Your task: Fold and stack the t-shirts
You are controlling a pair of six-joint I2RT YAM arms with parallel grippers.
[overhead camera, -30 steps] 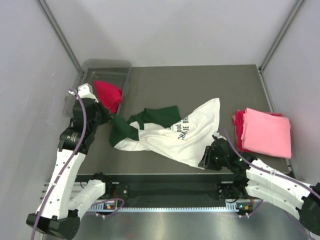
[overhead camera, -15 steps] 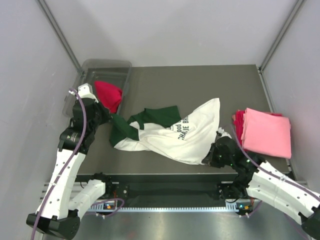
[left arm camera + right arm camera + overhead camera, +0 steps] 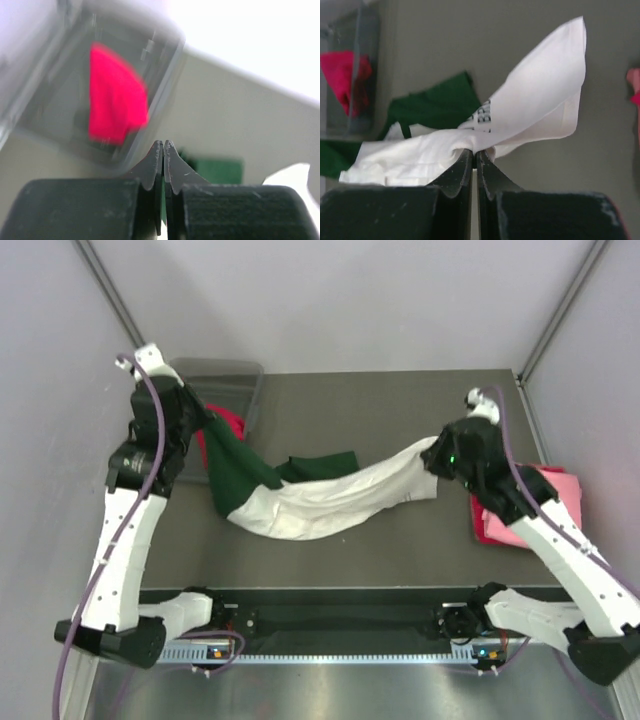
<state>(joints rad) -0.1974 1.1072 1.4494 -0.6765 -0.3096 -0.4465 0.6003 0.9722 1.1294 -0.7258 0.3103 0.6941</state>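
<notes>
Shirt strung between your two arms
Over the table [image 3: 400, 410], your right gripper [image 3: 475, 152] clamps the white-and-green t-shirt [image 3: 310, 508] by its white end and your left gripper [image 3: 163, 145] pinches its green sleeve. The pink t-shirt [image 3: 562, 483] lies right, the red t-shirt [image 3: 112, 100] in the far bin [image 3: 235, 375].

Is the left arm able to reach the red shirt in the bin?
Probably not yet: the left end effector is shut on the white and green t-shirt, though the red shirt lies close in the open bin.

Pale grey walls [image 3: 350, 300] enclose a dark grey table [image 3: 400, 410]; a metal rail [image 3: 340, 655] lines its near edge
</notes>
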